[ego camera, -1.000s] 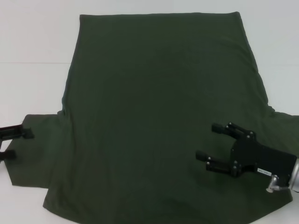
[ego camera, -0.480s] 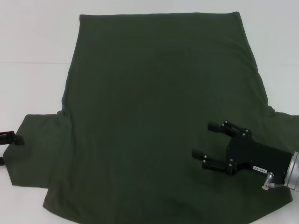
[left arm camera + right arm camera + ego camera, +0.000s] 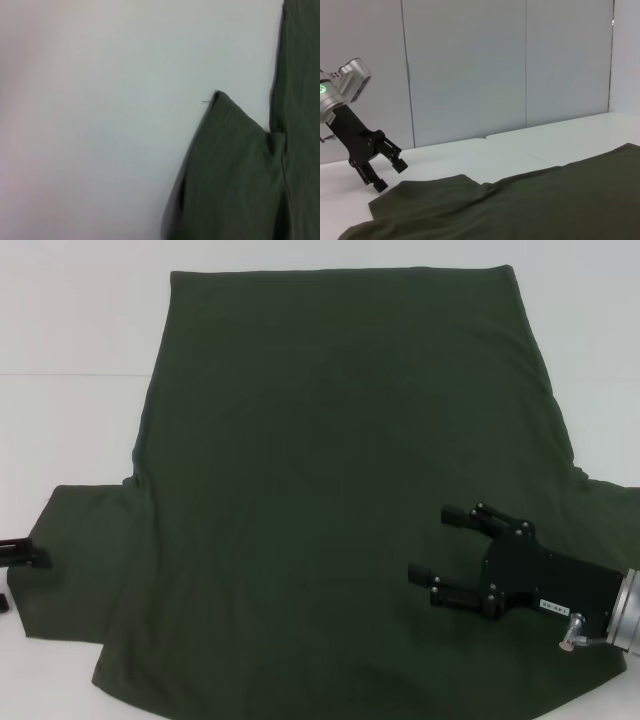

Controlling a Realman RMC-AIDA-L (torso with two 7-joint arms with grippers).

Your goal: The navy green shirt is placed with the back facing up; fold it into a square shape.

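Note:
The navy green shirt (image 3: 340, 440) lies spread flat on the white table, hem at the far side, both short sleeves out to the sides near me. My right gripper (image 3: 432, 542) hovers open over the shirt's near right part, fingers pointing left, nothing between them. At the table's left edge my left gripper (image 3: 22, 580) sits just beside the left sleeve's end, mostly out of the head view. The right wrist view shows the left gripper (image 3: 390, 174) open and empty above the sleeve corner of the shirt (image 3: 530, 205). In the left wrist view the sleeve and side of the shirt (image 3: 240, 175) are visible.
The white table (image 3: 70, 430) runs bare to the left and right of the shirt's body. A seam between table panels (image 3: 60, 374) crosses at the far left. Grey wall panels (image 3: 470, 65) stand behind the table.
My left gripper has drawn back leftward off the sleeve, toward the picture's edge. The right gripper has shifted slightly left and nearer over the shirt. The shirt lies as before.

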